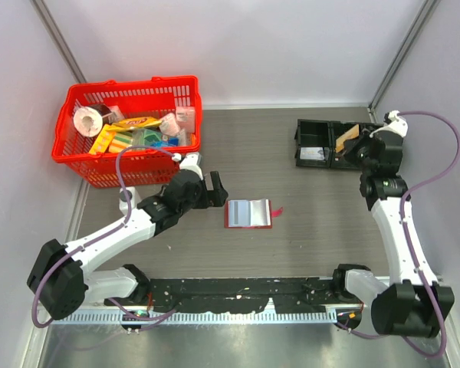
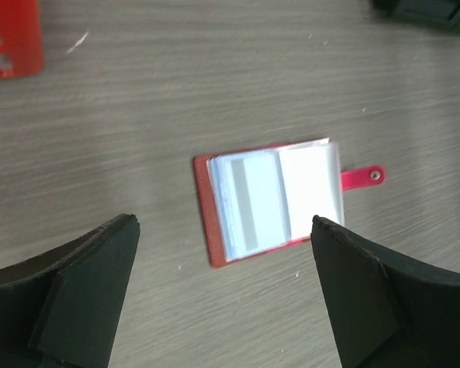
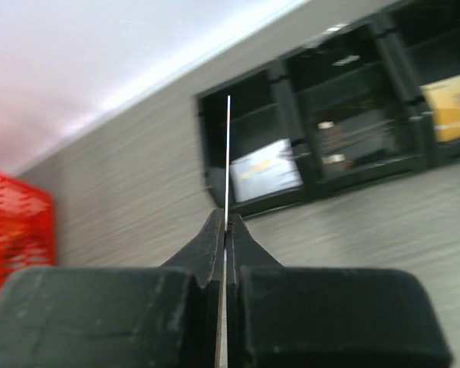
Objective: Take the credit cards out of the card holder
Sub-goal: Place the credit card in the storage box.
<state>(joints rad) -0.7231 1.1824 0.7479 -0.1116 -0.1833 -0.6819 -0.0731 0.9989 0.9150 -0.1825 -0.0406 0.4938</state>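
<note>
Pinching a thin card edge-on between fingers pressed tight together, the right pincer hangs above the black tray, likely so the card can be let go into one of its compartments. A pale card and a tan card already lie in the tray, which suggests it serves as the collecting place. The card holder lies spread open on the counter, well to the left of the tray and nearer the arms, with its pale blue pockets facing up and its snap tab pointing toward the tray side. The left pincer hovers over it with fingers spread wide, touching nothing, seemingly placed to steady the holder or reach in. A grey-striped shape shows through one pocket, perhaps another card, though I cannot tell for sure.
</note>
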